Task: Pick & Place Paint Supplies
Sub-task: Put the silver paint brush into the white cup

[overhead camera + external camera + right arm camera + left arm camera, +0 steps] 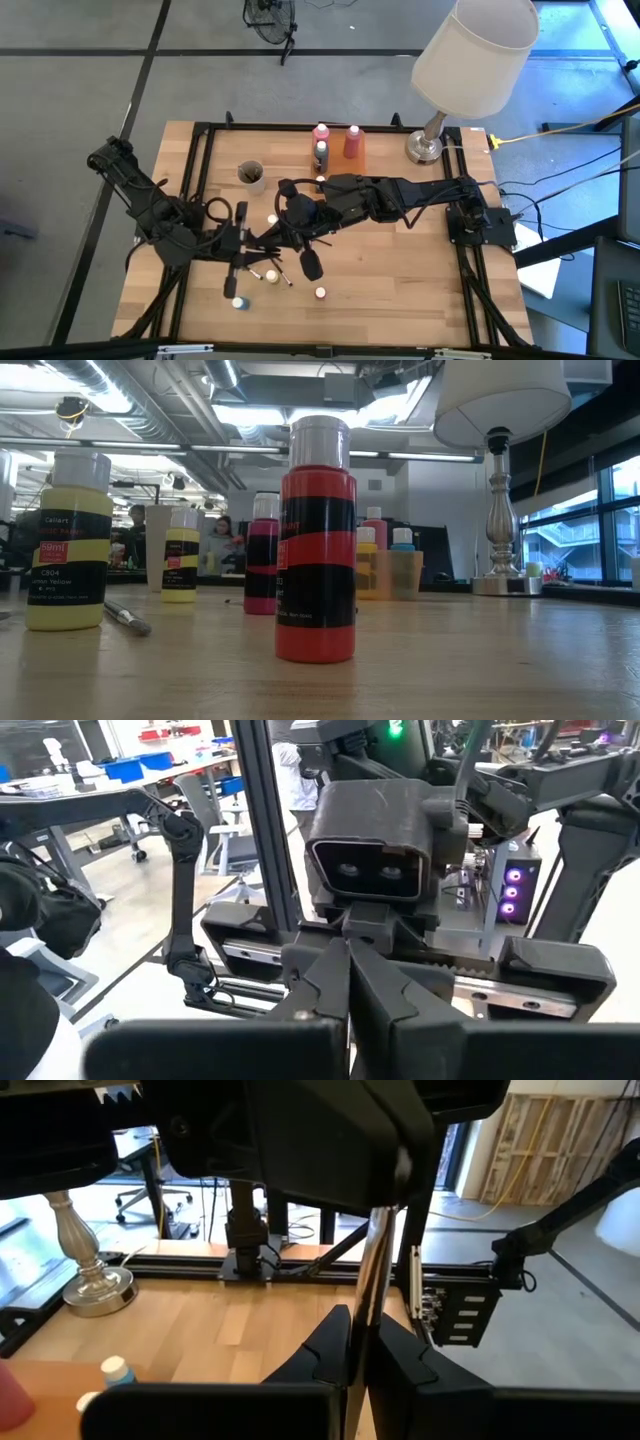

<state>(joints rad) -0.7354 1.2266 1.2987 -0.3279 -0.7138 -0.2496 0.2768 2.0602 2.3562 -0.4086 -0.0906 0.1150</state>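
Lamp [470,55] beside bottles [335,145]

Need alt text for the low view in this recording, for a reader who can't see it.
A red paint bottle with a white cap stands upright in the foreground on a wooden table. To its left stand two yellow bottles and a pink bottle, with a brush lying flat; a white-shaded lamp stands at the right. No gripper shows.
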